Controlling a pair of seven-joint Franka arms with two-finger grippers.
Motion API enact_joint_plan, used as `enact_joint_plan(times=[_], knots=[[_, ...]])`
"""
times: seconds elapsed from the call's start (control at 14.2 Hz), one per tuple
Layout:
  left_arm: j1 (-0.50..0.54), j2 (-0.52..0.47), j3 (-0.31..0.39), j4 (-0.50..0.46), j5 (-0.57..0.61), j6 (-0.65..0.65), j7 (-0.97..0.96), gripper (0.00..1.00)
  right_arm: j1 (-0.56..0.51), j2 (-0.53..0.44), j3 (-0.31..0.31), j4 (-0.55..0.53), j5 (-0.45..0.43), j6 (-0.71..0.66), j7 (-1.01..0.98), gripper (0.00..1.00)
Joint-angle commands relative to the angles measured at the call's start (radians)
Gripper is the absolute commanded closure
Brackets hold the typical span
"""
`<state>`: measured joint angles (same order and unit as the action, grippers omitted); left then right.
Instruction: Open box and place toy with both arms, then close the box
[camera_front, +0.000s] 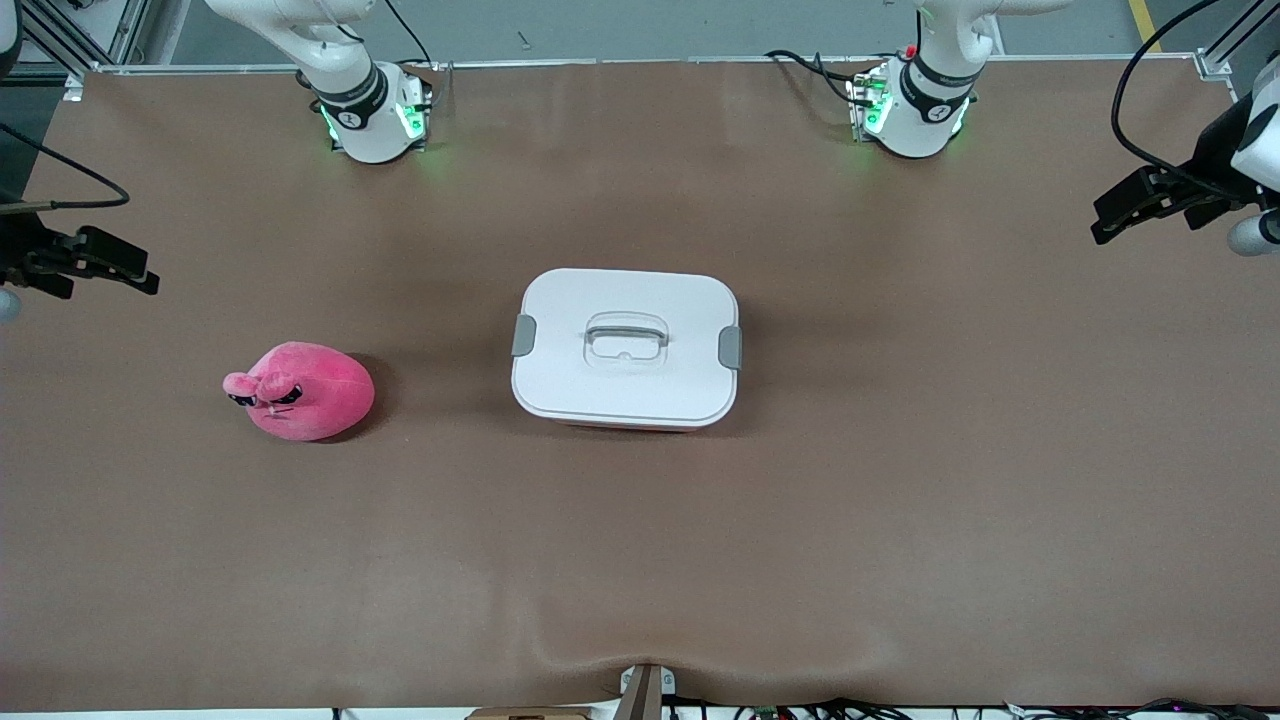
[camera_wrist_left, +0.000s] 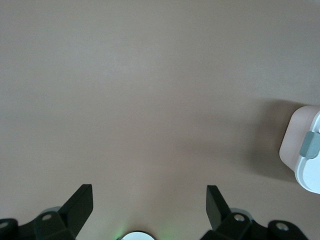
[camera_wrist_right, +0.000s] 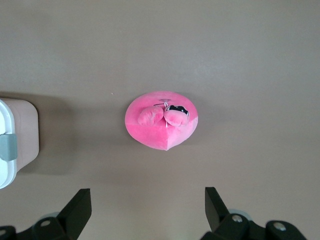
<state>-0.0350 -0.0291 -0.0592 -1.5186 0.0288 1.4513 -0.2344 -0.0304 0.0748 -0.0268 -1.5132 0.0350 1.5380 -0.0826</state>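
White-lidded translucent pink plastic box (camera_front: 626, 347) sits mid-table, lid clipped on; hot-pink egg-shaped plush toy (camera_front: 305, 391) lies toward the right arm's end. Left gripper (camera_wrist_left: 149, 202) and right gripper (camera_wrist_right: 147, 206) both wait with fingers spread, empty, over opposite table ends.

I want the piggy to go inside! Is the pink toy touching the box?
Apart. The front view shows bare brown table between the pink toy and the box; the lid is on.

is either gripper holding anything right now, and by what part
Nothing is held. The left gripper and right gripper are both open over bare table; the toy and closed box sit untouched.
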Motion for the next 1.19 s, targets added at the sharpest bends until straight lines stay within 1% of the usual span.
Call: enact_joint_plan(times=[0.0,0.14,0.21,0.42,0.49,0.63,0.77,0.84,0.98,1.12], knots=[[-0.006,0.029,-0.004,0.029,-0.003,-0.017,-0.022,0.00,0.009,0.045,0.002,-0.001,0.017,0.068,0.001,0.00],[-0.040,0.049,-0.005,0.029,-0.024,-0.016,-0.099,0.00,0.010,0.071,0.002,-0.018,0.017,0.097,0.007,0.00],[-0.052,0.052,-0.005,0.029,-0.026,-0.009,-0.141,0.00,0.012,0.072,0.004,-0.045,0.017,0.132,0.007,0.00],[-0.080,0.096,-0.005,0.031,-0.026,-0.006,-0.167,0.00,0.023,0.072,0.004,-0.146,0.017,0.227,0.007,0.00],[-0.104,0.103,-0.005,0.031,-0.024,-0.005,-0.195,0.00,0.027,0.072,0.004,-0.169,0.017,0.247,0.007,0.00],[-0.137,0.118,-0.004,0.038,-0.024,0.014,-0.262,0.00,0.027,0.086,0.004,-0.182,0.017,0.255,0.007,0.00],[-0.146,0.149,-0.005,0.063,-0.024,0.017,-0.275,0.00,0.033,0.115,0.004,-0.182,0.017,0.257,0.007,0.00],[-0.169,0.162,-0.004,0.067,-0.023,0.017,-0.287,0.00,0.038,0.129,0.004,-0.183,0.017,0.258,0.006,0.00],[-0.218,0.190,-0.004,0.069,-0.023,0.038,-0.392,0.00,0.038,0.138,0.002,-0.197,0.017,0.275,0.004,0.00],[-0.275,0.219,-0.004,0.069,-0.024,0.070,-0.512,0.00,0.037,0.140,0.004,-0.235,0.016,0.324,-0.003,0.00]])
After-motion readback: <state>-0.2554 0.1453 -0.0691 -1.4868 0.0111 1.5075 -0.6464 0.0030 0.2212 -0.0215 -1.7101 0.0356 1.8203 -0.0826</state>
